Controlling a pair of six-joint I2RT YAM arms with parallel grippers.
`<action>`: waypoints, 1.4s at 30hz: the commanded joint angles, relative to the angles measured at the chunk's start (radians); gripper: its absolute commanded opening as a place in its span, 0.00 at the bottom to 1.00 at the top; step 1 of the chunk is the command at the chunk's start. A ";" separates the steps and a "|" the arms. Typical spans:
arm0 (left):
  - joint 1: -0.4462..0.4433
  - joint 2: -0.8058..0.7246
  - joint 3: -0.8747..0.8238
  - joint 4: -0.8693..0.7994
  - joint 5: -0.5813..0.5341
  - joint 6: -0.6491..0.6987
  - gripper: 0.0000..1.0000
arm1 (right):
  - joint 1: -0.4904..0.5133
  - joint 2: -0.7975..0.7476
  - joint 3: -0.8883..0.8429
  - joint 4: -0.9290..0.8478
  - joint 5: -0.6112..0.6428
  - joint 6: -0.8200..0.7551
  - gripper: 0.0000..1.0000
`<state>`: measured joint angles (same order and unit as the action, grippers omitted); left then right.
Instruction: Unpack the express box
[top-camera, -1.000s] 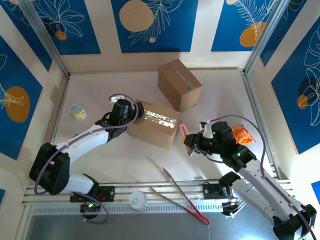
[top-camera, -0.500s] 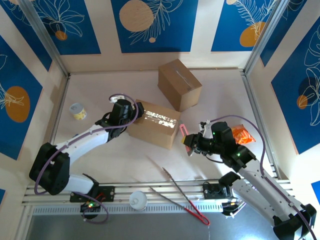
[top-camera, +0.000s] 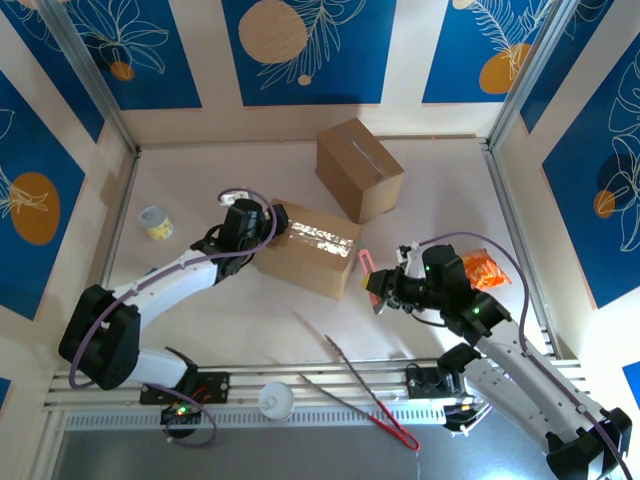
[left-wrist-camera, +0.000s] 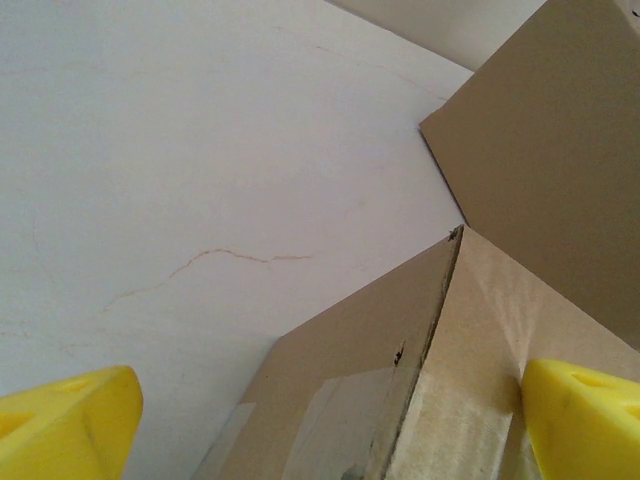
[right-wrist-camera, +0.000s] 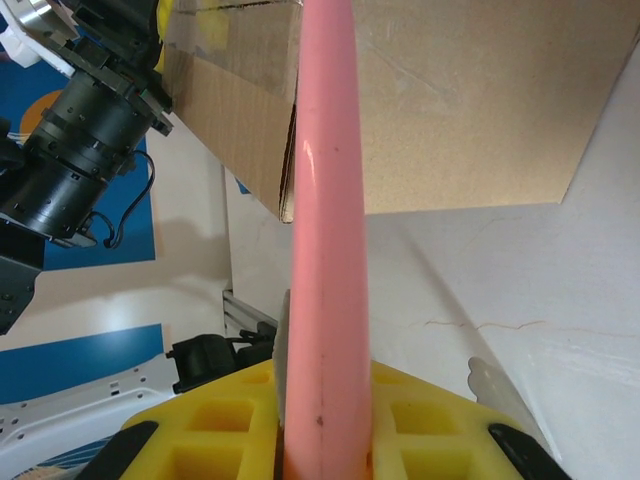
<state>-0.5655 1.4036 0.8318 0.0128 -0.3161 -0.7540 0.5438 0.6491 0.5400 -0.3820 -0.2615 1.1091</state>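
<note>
Express box (top-camera: 308, 250) is matte brown cardboard with glossy tape; left gripper (top-camera: 266, 228) straddles its corner, jaws wide; right gripper (top-camera: 378, 292) clenches a smooth pink rod (top-camera: 366, 264).

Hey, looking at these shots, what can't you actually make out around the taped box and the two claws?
- Taped box contents: sealed shut, top view.
- Pink tool tip: cut off by the top edge in the right wrist view; too small in the top view.
- Whether the left claw touches the box: its fingers are cut off by the bottom edge, left wrist view.
- Orange packet: partly behind the right arm, top view.
</note>
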 joint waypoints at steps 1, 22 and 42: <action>-0.014 0.090 -0.097 -0.316 0.008 0.038 0.95 | 0.021 -0.012 -0.033 -0.057 -0.080 0.027 0.00; -0.016 0.107 -0.115 -0.288 0.017 0.023 0.95 | 0.058 -0.022 -0.048 -0.002 -0.122 0.072 0.00; -0.017 0.120 -0.113 -0.283 0.017 0.021 0.95 | 0.088 -0.049 -0.064 0.024 -0.138 0.099 0.00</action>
<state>-0.5655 1.4105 0.8162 0.0353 -0.3157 -0.7547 0.6079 0.6094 0.4931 -0.3367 -0.2962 1.1889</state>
